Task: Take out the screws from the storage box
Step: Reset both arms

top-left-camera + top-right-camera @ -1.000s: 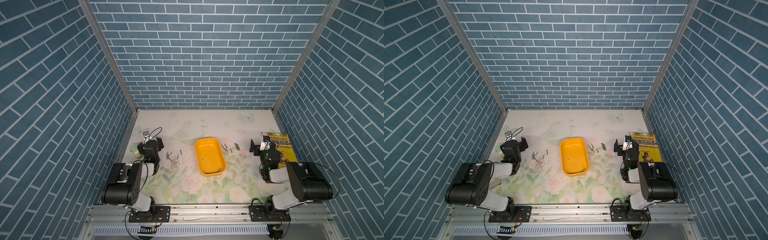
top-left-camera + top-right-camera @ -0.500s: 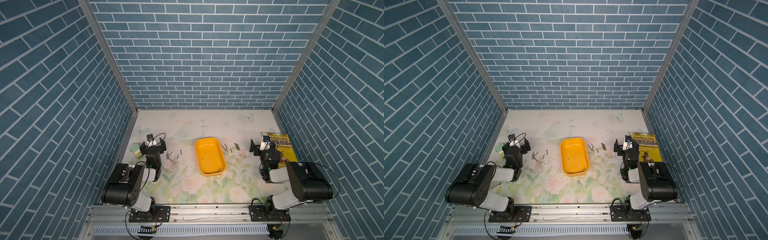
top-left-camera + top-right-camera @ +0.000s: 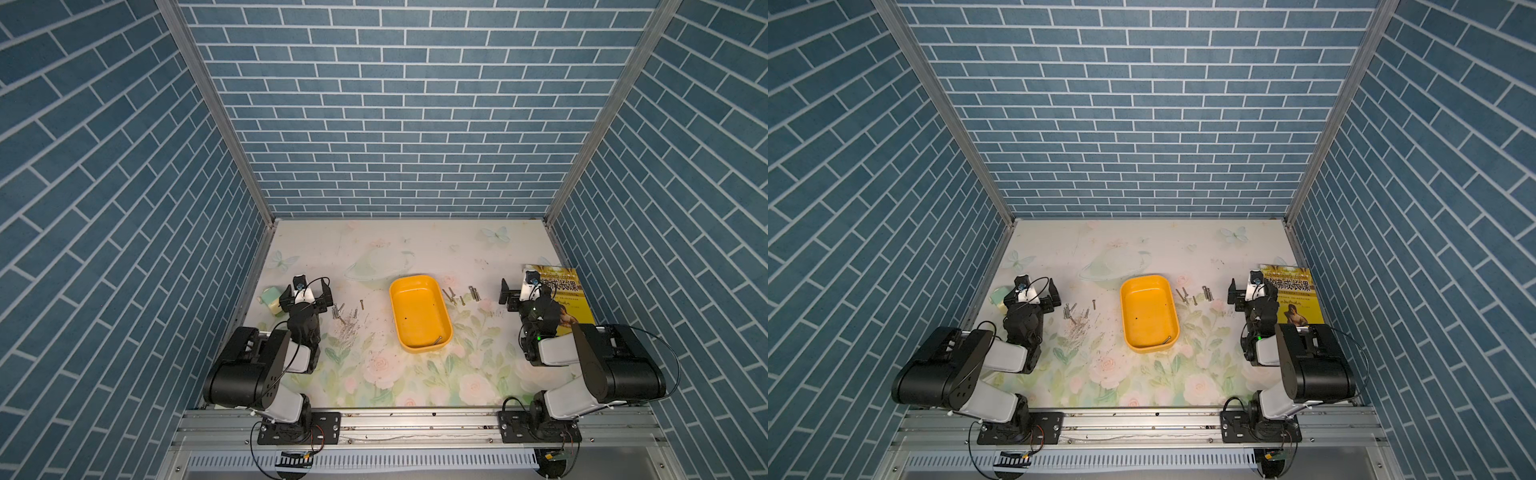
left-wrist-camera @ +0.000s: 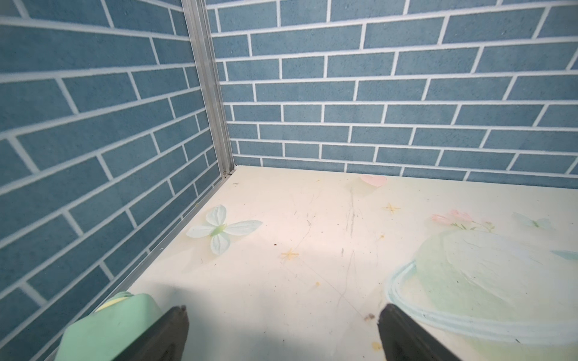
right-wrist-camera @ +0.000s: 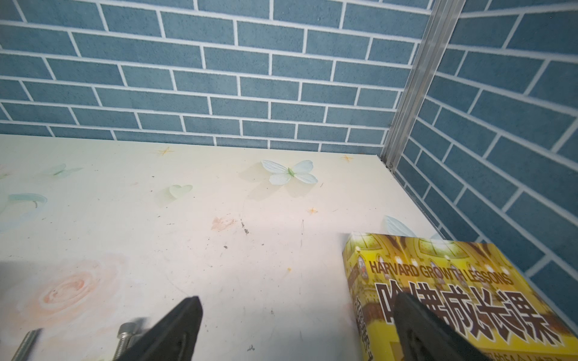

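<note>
yellow-orange storage box point(image 3: 417, 307), long axis near-to-far, slightly skewed

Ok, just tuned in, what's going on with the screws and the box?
Both arms sit at the sides, the left gripper and right gripper open and empty. The screws lie in two groups on the mat, one on the left arm's side of the yellow storage box, one on the right arm's side. One screw is still in the box, near its front right corner.
</note>
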`<state>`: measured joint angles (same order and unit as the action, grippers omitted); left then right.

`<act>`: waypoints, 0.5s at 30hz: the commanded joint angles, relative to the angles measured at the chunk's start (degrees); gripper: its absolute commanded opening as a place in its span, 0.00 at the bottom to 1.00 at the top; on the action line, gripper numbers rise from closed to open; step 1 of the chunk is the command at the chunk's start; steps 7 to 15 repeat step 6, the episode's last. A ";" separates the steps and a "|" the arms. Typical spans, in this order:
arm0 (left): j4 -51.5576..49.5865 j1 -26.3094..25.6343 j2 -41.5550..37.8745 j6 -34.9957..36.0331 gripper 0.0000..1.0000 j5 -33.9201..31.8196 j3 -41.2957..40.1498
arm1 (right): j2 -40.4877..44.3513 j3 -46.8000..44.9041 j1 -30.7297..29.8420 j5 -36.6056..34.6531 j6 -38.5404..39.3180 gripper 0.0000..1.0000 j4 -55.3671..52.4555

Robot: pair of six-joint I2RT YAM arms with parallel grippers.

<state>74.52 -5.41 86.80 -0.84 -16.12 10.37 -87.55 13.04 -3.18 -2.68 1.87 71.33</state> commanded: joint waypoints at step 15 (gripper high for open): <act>-0.40 1.37 0.03 -0.56 1.00 3.11 1.36 | -0.06 -0.30 0.19 0.55 0.81 1.00 1.53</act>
